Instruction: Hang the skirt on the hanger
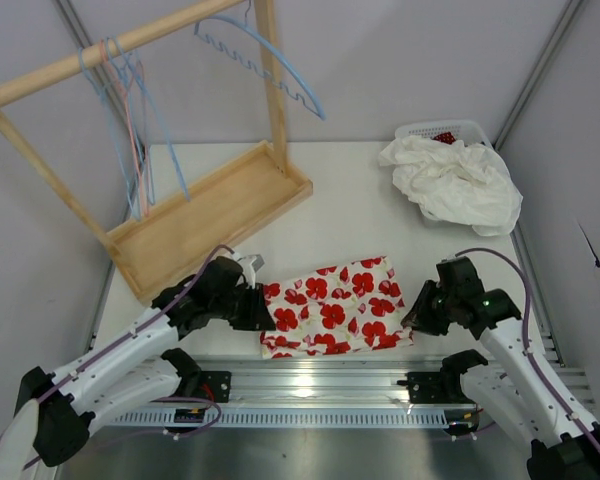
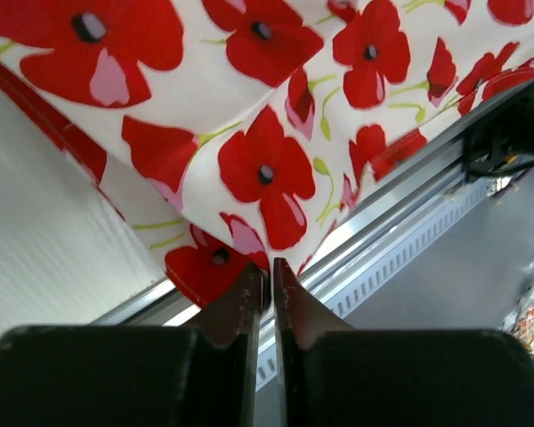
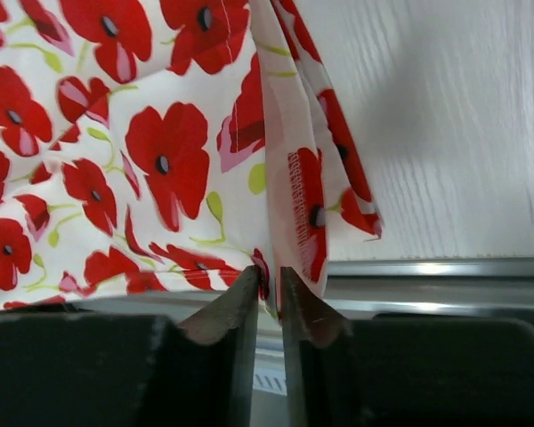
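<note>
The skirt (image 1: 330,302), white with red poppies, lies folded on the table near the front edge. My left gripper (image 1: 263,308) is at its left edge; in the left wrist view its jaws (image 2: 270,271) are pinched on a corner of the skirt (image 2: 249,133). My right gripper (image 1: 412,320) is at the skirt's right edge. The right wrist view shows a raised fold of the skirt (image 3: 298,178) caught between that gripper's (image 3: 269,277) nearly closed tips. A light blue hanger (image 1: 280,75) hangs from the wooden rack at the back, far from both grippers.
The wooden rack (image 1: 220,200) with a tray base stands at the back left, with several thin hangers (image 1: 130,110) bunched on its bar. A white cloth pile (image 1: 455,180) spills over a white basket (image 1: 445,130) at the back right. An aluminium rail (image 1: 320,375) runs along the front edge.
</note>
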Action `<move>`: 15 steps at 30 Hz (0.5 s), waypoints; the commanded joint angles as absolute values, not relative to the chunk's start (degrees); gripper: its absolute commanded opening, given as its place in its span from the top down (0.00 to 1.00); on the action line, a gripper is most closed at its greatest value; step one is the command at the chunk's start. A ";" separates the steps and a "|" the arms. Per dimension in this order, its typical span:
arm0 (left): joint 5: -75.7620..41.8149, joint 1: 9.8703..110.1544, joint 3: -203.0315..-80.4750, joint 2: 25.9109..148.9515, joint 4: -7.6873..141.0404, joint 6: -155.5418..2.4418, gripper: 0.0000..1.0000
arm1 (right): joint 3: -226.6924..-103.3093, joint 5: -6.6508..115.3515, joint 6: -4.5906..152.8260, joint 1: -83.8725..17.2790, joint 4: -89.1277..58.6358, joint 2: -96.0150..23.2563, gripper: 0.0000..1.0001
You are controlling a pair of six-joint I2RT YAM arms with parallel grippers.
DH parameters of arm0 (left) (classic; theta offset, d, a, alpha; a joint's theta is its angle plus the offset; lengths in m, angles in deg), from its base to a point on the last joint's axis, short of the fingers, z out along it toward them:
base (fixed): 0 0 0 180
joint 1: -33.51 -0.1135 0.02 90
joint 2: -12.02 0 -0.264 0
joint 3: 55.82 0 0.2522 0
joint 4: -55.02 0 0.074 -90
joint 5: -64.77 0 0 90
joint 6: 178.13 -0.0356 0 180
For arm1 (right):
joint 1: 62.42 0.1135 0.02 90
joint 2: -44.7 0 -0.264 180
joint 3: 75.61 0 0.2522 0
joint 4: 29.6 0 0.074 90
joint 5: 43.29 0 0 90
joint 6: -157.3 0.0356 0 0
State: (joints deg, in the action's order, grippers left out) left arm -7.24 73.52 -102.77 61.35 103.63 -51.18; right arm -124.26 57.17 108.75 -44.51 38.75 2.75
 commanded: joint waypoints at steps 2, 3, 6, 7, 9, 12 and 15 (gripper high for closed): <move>-5.98 73.85 -102.10 60.28 107.89 -51.65 0.47 | -123.55 61.82 109.76 -44.14 41.11 4.54 0.51; -7.03 73.85 -102.89 60.36 108.33 -52.09 0.35 | -124.08 62.00 109.32 -43.97 41.02 4.19 0.42; -10.98 73.85 -107.70 61.06 110.96 -52.62 0.16 | -129.08 61.30 108.00 -43.97 41.73 2.43 0.28; -12.48 73.85 -109.12 61.42 112.45 -52.71 0.16 | -130.83 60.86 107.74 -43.97 41.81 0.86 0.27; -16.25 73.85 -116.30 63.17 114.21 -52.88 0.16 | -136.63 58.85 106.68 -43.88 41.73 -0.82 0.28; -22.76 73.85 -123.45 66.06 115.54 -53.50 0.29 | -141.73 57.17 105.28 -43.79 38.93 -5.21 0.37; -20.94 73.85 -126.10 68.35 108.18 -52.81 0.72 | -140.09 58.48 105.88 -43.27 28.66 -9.16 0.65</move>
State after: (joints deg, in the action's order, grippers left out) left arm -18.86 73.54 -123.14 66.61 112.20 -52.60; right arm -139.93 58.46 106.26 -43.86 37.00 -6.41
